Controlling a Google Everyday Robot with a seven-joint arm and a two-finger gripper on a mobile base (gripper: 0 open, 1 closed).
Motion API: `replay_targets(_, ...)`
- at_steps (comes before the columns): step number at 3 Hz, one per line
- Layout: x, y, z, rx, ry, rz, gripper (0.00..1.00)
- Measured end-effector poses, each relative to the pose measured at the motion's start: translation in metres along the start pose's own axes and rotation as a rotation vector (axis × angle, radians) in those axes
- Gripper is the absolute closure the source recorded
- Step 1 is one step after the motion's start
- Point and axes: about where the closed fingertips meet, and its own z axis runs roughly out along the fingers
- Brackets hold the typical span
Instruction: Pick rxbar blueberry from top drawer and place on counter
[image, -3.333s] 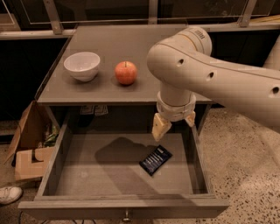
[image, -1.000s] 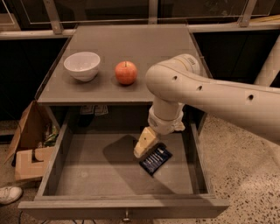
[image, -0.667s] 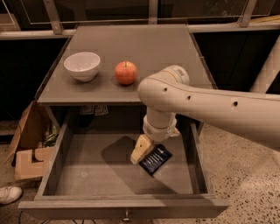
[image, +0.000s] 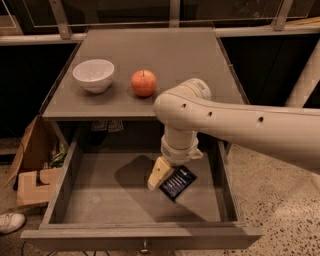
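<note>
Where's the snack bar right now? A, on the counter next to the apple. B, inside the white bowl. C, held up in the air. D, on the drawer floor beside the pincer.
D: the bar lies flat on the drawer floor, with the pincer low inside the drawer right beside it.

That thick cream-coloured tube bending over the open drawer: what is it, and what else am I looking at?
It is a robot's single arm, seen by one camera looking down at the front of a cabinet. At its tip is the gripper, a two-fingered clamp, lowered inside the wide grey top drawer. Right beside it a small dark-wrapped snack bar, the rxbar blueberry, lies on the drawer floor, not lifted. Above, the flat grey counter carries a white bowl and a red apple.
</note>
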Motion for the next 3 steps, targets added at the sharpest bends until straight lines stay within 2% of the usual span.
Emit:
replay_targets(1,0.0,0.001,0.022,-0.026,0.021,0.005,0.0)
replay_targets(2,-0.004,-0.007,0.043,-0.066,0.038,0.015,0.0)
replay_targets(3,-0.004,-0.007,0.043,-0.066,0.038,0.014,0.0)
